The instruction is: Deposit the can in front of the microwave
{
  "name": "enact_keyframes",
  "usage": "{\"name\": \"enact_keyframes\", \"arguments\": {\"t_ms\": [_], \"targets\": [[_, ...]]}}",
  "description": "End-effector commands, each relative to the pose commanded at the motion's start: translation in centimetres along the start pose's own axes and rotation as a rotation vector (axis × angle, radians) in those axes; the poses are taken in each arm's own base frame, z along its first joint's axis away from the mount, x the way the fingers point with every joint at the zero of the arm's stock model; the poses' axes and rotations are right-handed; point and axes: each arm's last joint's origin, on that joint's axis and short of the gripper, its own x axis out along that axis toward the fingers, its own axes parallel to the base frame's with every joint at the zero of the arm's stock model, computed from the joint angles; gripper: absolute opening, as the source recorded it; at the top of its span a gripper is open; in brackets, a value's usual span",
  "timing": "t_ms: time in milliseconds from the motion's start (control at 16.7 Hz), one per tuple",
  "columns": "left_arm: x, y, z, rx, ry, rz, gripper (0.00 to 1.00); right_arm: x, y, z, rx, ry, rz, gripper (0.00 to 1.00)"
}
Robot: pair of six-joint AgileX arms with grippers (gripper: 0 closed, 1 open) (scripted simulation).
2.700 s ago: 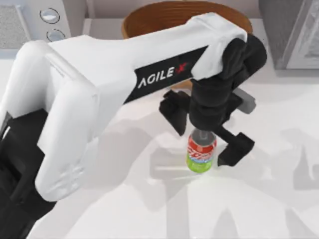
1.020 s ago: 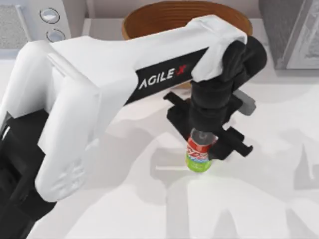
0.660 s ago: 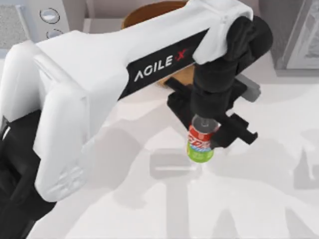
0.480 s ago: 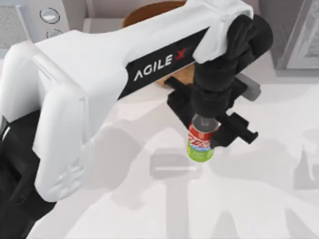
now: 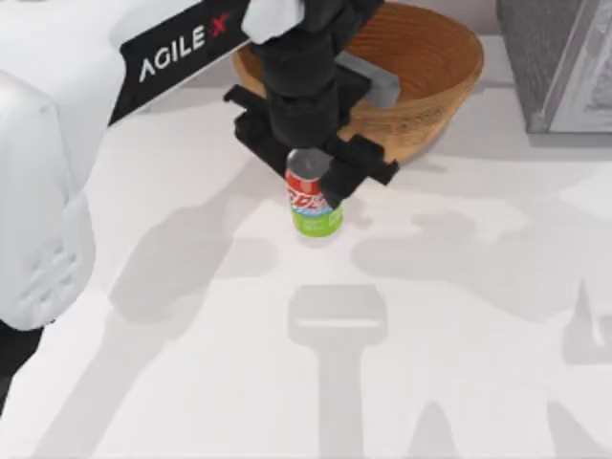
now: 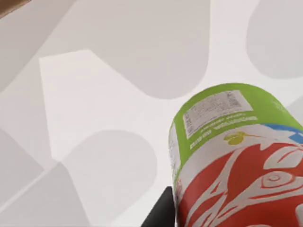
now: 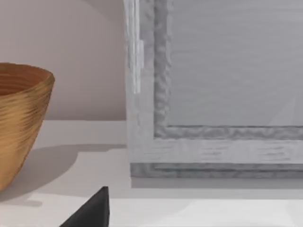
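Left gripper (image 5: 316,167) clamped on can (image 5: 313,204), can hanging upright beneath fingers, above table (image 5: 191,316), basket (image 5: 421,67) just behind. Carry level leftward; keep grip firm. Right arm parked.

The can (image 6: 236,161) fills the lower right of the frame, lime-green base uppermost above its red band, a dark claw finger (image 6: 163,213) touching its side, over the pale shadowed bench (image 6: 94,94).

Left gripper (image 5: 314,170) fingers clamped, raised.
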Motion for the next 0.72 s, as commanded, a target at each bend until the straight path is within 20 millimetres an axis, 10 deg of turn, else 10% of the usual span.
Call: {"name": "enact_keyframes", "arguments": {"t_ms": [420, 720], "targets": [[-2.1, 22.7, -11.1, -0.455, 0.012, 0.045, 0.0, 0.0, 0.0, 0.0, 0.0, 0.0, 0.0, 1.0], [-2.0, 28.7, -18.1, -0.658, 0.08, 0.069, 0.0, 0.0, 0.0, 0.0, 0.0, 0.0, 0.0, 1.0]]}}
